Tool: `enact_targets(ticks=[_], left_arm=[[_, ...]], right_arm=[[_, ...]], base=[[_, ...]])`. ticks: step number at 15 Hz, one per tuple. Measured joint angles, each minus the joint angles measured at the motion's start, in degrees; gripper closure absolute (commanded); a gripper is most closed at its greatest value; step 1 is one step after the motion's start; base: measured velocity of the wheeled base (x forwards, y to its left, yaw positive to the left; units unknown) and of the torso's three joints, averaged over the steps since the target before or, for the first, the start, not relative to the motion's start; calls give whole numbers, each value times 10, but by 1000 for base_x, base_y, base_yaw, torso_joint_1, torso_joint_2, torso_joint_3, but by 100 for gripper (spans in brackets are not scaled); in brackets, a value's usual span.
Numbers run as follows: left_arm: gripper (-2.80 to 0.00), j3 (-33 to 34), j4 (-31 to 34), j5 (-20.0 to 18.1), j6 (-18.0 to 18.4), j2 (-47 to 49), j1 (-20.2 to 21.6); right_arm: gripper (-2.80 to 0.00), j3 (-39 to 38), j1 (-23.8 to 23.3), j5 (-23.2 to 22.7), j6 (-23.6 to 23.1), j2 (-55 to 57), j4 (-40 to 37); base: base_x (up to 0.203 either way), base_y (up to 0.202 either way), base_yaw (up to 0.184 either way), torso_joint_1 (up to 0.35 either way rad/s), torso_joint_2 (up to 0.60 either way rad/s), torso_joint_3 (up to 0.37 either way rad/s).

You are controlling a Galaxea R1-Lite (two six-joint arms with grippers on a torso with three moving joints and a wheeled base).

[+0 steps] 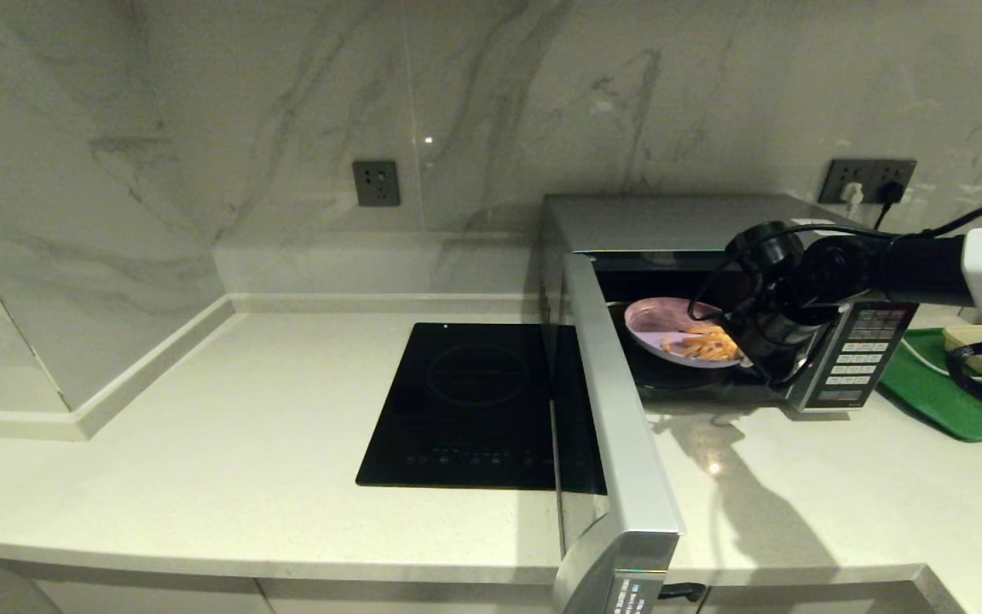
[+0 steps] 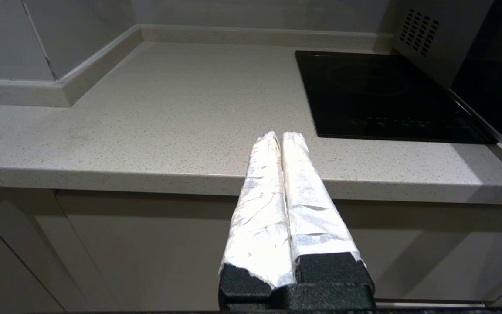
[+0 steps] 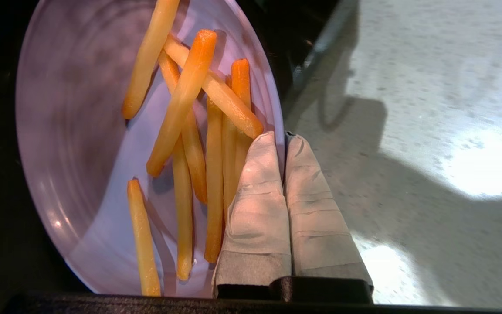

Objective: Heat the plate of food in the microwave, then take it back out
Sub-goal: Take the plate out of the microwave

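Your left claw (image 2: 282, 136) hangs in front of the cabinet fronts (image 2: 146, 248) below the surface (image 2: 168, 113), its two tape-wrapped fingers (image 2: 262, 196) pressed together. Beyond them you see the black induction cooktop (image 2: 377, 96) set into the surface, with the microwave (image 2: 434, 39) and its vent holes just beside it.
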State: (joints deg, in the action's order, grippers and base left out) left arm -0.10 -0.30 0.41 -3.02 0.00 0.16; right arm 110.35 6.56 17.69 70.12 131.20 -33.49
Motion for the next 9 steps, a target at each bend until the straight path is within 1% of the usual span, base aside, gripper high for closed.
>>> enact_targets(ticks=[2,5,7,9], left_arm=[[0,0,0,0,0,0,0],[0,0,0,0,0,0,0],[0,0,0,0,0,0,0],[0,0,0,0,0,0,0]], right_arm=[[0,-35,-1,-4,3,-25,0],[0,-113,-3,-13,4,-78,3],[0,-187,-3,-13,4,-120,23],[0,-281,-4,-14,4,-175,58]], base=[[0,0,0,0,0,0],[0,0,0,0,0,0],[0,0,0,0,0,0],[0,0,0,0,0,0]])
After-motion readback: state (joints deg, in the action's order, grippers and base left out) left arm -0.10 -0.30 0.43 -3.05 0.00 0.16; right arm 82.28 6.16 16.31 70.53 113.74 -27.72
